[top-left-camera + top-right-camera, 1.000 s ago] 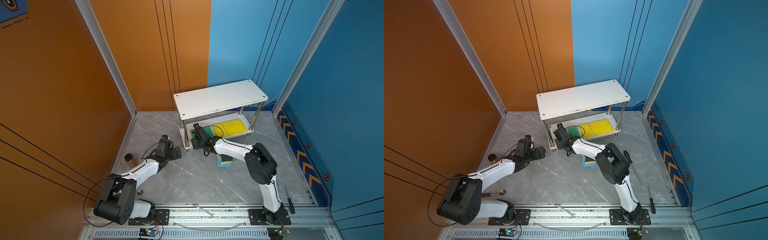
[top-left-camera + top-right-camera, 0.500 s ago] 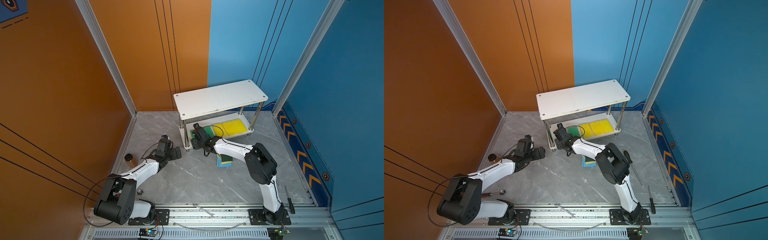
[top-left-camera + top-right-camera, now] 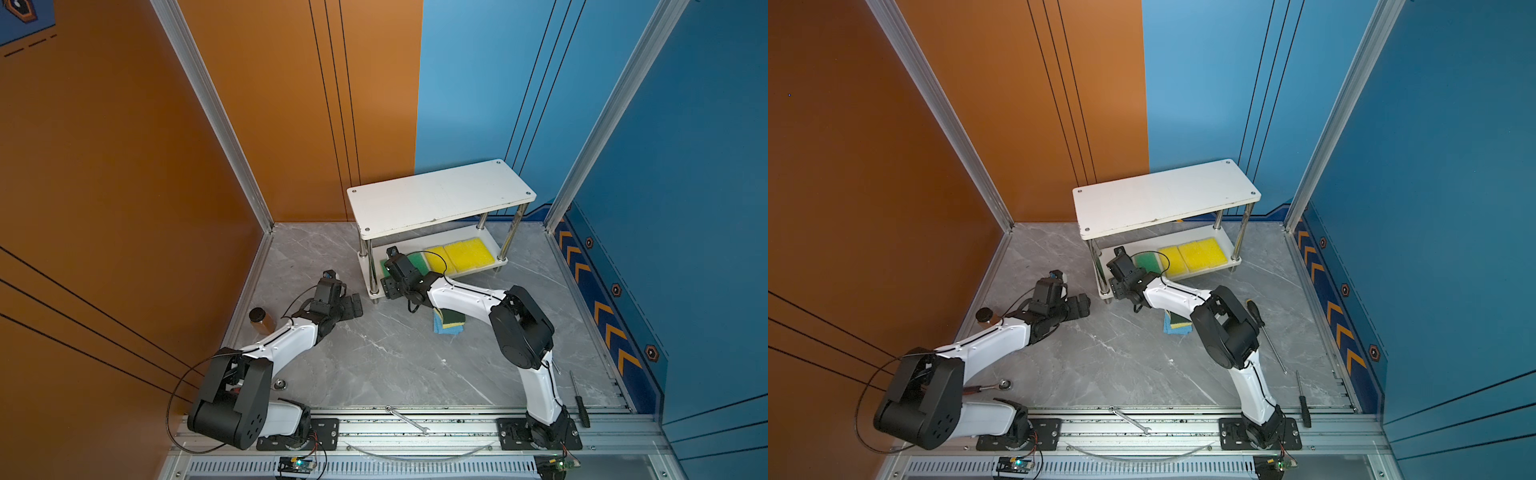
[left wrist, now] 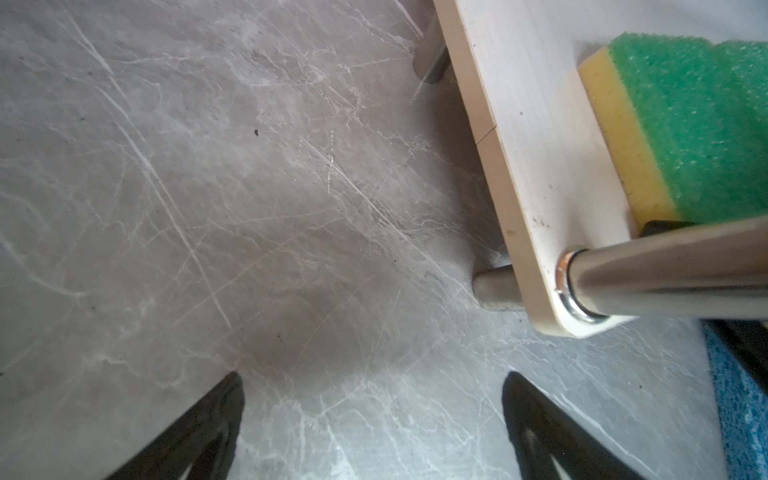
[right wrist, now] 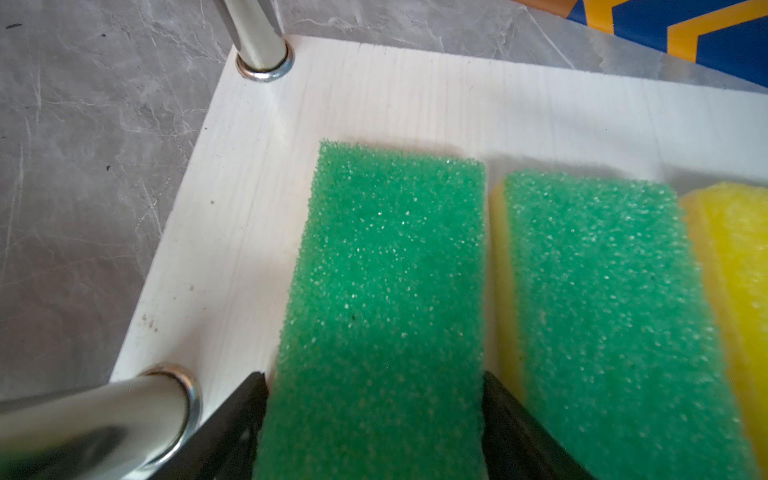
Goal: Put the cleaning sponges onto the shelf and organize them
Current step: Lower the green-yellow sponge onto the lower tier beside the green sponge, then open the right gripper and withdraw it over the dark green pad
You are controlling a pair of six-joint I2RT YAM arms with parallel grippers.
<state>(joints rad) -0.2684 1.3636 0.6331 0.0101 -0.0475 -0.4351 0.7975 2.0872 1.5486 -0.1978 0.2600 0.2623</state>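
Chrome post [image 5: 95,415] and top board [image 3: 440,195] hem the lower tier [image 5: 249,187]; marble floor [image 3: 395,353] beside lies open.

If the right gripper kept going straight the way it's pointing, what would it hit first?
Likely the green sponge between the fingers of the right gripper on the shelf's lower board, shoving it deeper; beyond it the board looks bare.

- The left arm [image 3: 286,340] reaches low; the left gripper [image 4: 372,376] is empty, fingers wide apart.
- The right arm [image 3: 465,297] bends at the elbow; the right gripper [image 5: 373,376] has fingers apart, grip unclear.
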